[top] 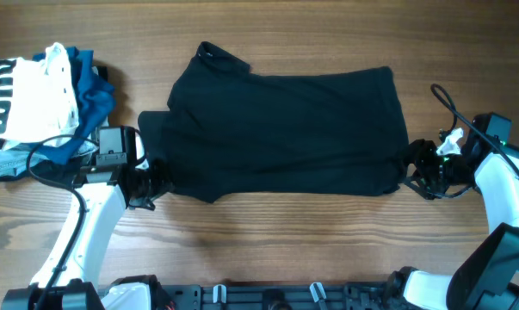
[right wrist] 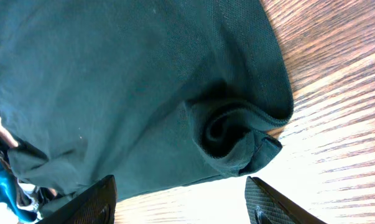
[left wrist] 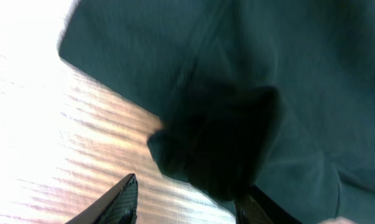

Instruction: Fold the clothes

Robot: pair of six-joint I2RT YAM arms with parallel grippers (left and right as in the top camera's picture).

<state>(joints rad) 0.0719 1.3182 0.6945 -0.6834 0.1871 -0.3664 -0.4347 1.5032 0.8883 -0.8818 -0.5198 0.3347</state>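
Observation:
A dark polo shirt (top: 285,129) lies folded flat across the middle of the wooden table, collar at the top left. My left gripper (top: 156,182) is open at the shirt's lower left corner, and in the left wrist view (left wrist: 190,202) a bunched fold of dark cloth (left wrist: 218,143) lies just ahead of the fingers. My right gripper (top: 411,172) is open at the shirt's lower right corner, and in the right wrist view (right wrist: 181,199) the rolled hem corner (right wrist: 237,134) lies just ahead of the fingers. Neither gripper holds cloth.
A heap of other clothes (top: 35,103), white, blue and grey, sits at the far left edge of the table behind the left arm. Bare wood (top: 276,241) runs along the front edge.

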